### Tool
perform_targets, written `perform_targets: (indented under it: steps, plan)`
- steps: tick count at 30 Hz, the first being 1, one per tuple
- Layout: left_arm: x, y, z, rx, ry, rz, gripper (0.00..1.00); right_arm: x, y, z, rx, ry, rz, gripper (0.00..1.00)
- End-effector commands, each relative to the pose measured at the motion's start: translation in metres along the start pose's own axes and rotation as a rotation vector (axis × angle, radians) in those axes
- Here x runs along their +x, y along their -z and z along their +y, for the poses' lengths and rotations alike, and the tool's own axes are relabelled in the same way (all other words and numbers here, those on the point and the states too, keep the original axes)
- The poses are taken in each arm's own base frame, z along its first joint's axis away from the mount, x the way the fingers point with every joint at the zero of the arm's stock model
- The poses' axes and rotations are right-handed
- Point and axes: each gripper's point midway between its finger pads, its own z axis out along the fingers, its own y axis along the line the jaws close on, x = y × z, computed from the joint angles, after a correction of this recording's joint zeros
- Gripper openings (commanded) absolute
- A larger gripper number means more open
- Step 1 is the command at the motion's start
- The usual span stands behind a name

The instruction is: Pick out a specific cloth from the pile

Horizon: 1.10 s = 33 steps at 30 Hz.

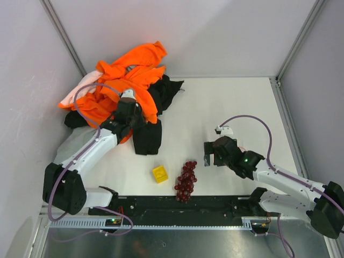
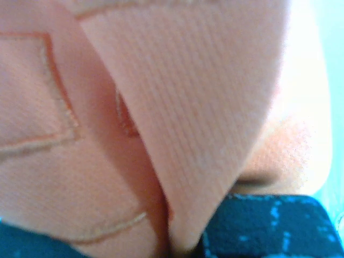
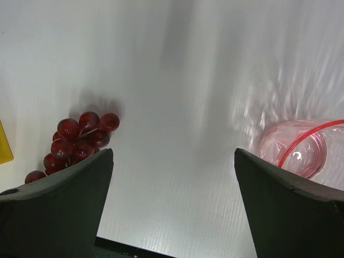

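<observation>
Left gripper (image 1: 129,109) is tilted and raised over the pile (image 1: 126,80), at the near edge where orange folds lie over the black garment (image 1: 148,134). Left wrist view is all orange knit pressed against the lens, with dark patches low in the frame. My jaws are closed on something, most likely the cloth.

The cloth (image 1: 97,107), as I read it, is the deeper orange mass at the pile's left, right by that gripper. Its border with the brighter orange garment (image 1: 142,56) is unclear, and no white cord shows. I'm raised probably to carry the cloth.

Right gripper (image 3: 172,207) hangs over bare table (image 1: 226,102), fingers spread wide and holding nothing. It's parked well apart from the pile, likely to stay out of the way. Grapes (image 3: 78,141) sit to one side, a clear pink red-rimmed thing (image 3: 298,148) to the other.
</observation>
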Motion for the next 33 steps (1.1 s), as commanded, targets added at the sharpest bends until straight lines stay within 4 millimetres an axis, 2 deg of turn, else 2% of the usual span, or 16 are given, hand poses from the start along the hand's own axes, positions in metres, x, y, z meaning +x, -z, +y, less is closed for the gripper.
perform_targets:
  steps: [1,6,12,16,20,23,26,28,33]
  plan:
    - [-0.084,0.044,-0.039,0.129,-0.045,-0.195,0.01,-0.004,0.003,0.001,-0.007,-0.012,-0.022,0.99]
    - [-0.147,0.069,-0.037,0.12,-0.038,-0.31,0.01,-0.004,0.003,-0.001,0.003,-0.005,-0.022,0.99]
    - [-0.222,0.098,-0.023,0.056,-0.029,-0.446,0.01,-0.003,0.0,-0.002,0.008,0.004,-0.016,0.99]
    - [-0.262,0.106,0.001,-0.063,-0.001,-0.525,0.01,-0.002,-0.002,-0.001,0.009,0.008,-0.009,0.99]
    - [-0.284,0.103,0.028,-0.193,0.029,-0.562,0.01,0.0,-0.004,-0.002,0.015,0.011,-0.004,0.99]
    - [-0.284,0.089,0.049,-0.293,0.041,-0.549,0.01,0.001,-0.005,-0.002,0.018,0.013,0.002,0.99]
    - [-0.271,0.064,0.068,-0.368,0.039,-0.496,0.01,0.002,-0.007,-0.002,0.022,0.015,0.008,0.99]
    - [-0.256,0.043,0.08,-0.408,0.042,-0.444,0.01,0.003,-0.008,-0.002,0.023,0.017,0.012,0.99]
    - [-0.195,-0.02,0.117,-0.49,0.081,-0.268,0.01,0.006,-0.009,-0.003,0.027,0.021,0.022,0.99]
